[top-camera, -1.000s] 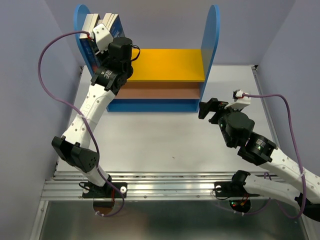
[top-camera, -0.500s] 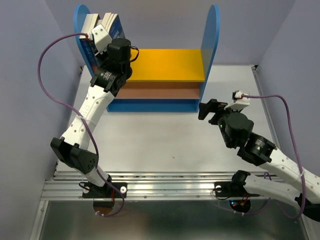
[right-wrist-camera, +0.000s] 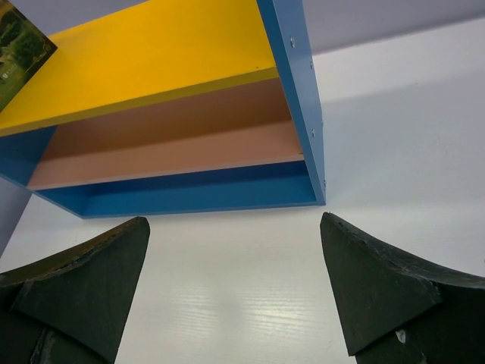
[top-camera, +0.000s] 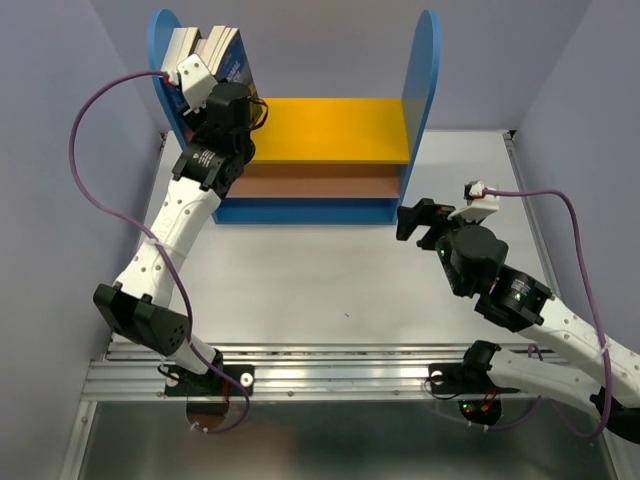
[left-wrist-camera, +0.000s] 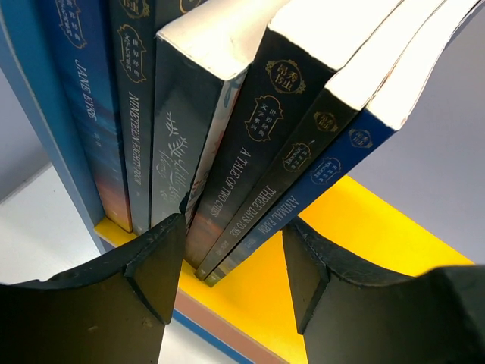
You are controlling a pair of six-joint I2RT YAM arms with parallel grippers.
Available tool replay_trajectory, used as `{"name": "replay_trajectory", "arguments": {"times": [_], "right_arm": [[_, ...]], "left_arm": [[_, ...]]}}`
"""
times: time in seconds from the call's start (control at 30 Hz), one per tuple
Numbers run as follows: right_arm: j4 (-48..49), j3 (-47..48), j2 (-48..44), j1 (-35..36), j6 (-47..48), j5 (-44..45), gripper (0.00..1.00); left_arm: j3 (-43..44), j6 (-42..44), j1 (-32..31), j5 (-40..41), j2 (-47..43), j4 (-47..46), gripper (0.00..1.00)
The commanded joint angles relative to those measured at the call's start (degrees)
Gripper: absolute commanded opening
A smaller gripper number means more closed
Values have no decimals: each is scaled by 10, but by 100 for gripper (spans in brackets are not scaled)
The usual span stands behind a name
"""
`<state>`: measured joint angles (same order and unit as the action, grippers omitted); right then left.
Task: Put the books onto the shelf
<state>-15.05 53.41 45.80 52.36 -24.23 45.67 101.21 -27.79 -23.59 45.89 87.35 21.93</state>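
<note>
Several books point(left-wrist-camera: 235, 189) stand on the yellow upper board point(left-wrist-camera: 356, 235) of the shelf point(top-camera: 335, 130), packed against its left blue panel. The three on the left are upright. The three on the right, ending with Animal Farm point(left-wrist-camera: 303, 205), lean left against them. My left gripper point(left-wrist-camera: 233, 258) is open just in front of the leaning books' lower ends, a finger on either side and holding nothing. In the top view it point(top-camera: 215, 90) sits at the shelf's upper left by the books point(top-camera: 205, 45). My right gripper point(right-wrist-camera: 235, 258) is open and empty above the table, near the shelf's right panel point(right-wrist-camera: 299, 98).
The shelf's brown lower board point(right-wrist-camera: 167, 144) and blue base point(right-wrist-camera: 189, 193) hold nothing that I can see. The right arm point(top-camera: 500, 280) lies across the table's right side. Pale lavender-grey walls close in on the left and right. A metal rail point(top-camera: 330, 370) runs along the near edge.
My left gripper has opened off the books and shifted slightly left. The right arm has not moved.
</note>
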Motion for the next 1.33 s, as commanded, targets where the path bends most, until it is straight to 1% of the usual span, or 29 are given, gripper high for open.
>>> {"name": "replay_trajectory", "arguments": {"times": [0.0,0.2,0.27,0.37,0.4,0.43,0.63,0.7,0.73,0.87,0.97,1.0,1.1,1.3], "right_arm": [[7,-3,-1,2,-1,-1,100],[8,-3,2,2,-2,-1,100],[8,-3,3,2,-2,-1,100],[8,-5,2,2,-1,0,100],[7,-6,1,2,-1,0,100],[7,-6,0,2,-1,0,100],[8,-7,1,2,0,3,100],[7,-6,3,2,1,2,100],[8,-5,4,2,1,0,100],[8,-1,8,2,4,-24,100],[8,5,18,2,1,-27,100],[5,6,24,2,2,-25,100],[-9,16,47,2,11,-28,100],[-10,24,73,2,12,-30,100]], "left_arm": [[-9,27,18,15,-35,-15,64],[-32,40,18,-30,-71,-45,71],[-41,48,18,-51,-82,-55,80],[-52,49,17,-76,-101,-61,83],[-60,50,18,-83,-112,-65,90],[-64,51,18,-97,-118,-68,93],[-87,57,16,-157,-159,-84,96],[-92,59,16,-174,-171,-88,99],[-93,63,15,-201,-175,-88,99],[-114,58,15,-246,-208,-86,99],[-146,37,16,-242,-244,-88,99],[-169,33,16,-241,-257,-89,99],[-204,19,16,-238,-310,-90,99],[-229,-1,15,-208,-348,-61,99]]}}
